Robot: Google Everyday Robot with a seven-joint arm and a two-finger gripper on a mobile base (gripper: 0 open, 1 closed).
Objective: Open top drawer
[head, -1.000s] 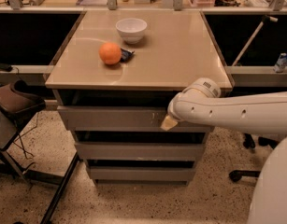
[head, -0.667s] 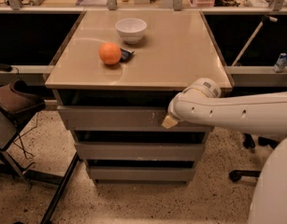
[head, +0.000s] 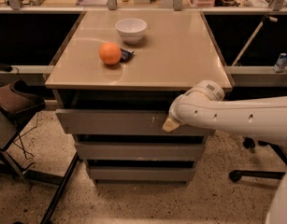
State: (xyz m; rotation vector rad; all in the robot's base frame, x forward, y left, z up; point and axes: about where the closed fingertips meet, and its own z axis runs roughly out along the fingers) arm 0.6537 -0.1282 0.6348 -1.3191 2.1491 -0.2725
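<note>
The top drawer [head: 110, 122] is the widest grey front under the beige cabinet top, with small white scuff marks right of centre. It stands out a little from the cabinet, with a dark gap above it. My gripper [head: 169, 124] reaches in from the right on the white arm [head: 236, 118]. Its tan tip rests against the drawer front near the upper right, beside the scuffs.
On the cabinet top [head: 180, 55] sit an orange [head: 110, 53], a small dark object [head: 126, 55] and a white bowl [head: 131, 30]. Two narrower drawer fronts [head: 138, 150] lie below. A brown chair [head: 12, 101] stands at the left, a chair base [head: 255, 171] at the right.
</note>
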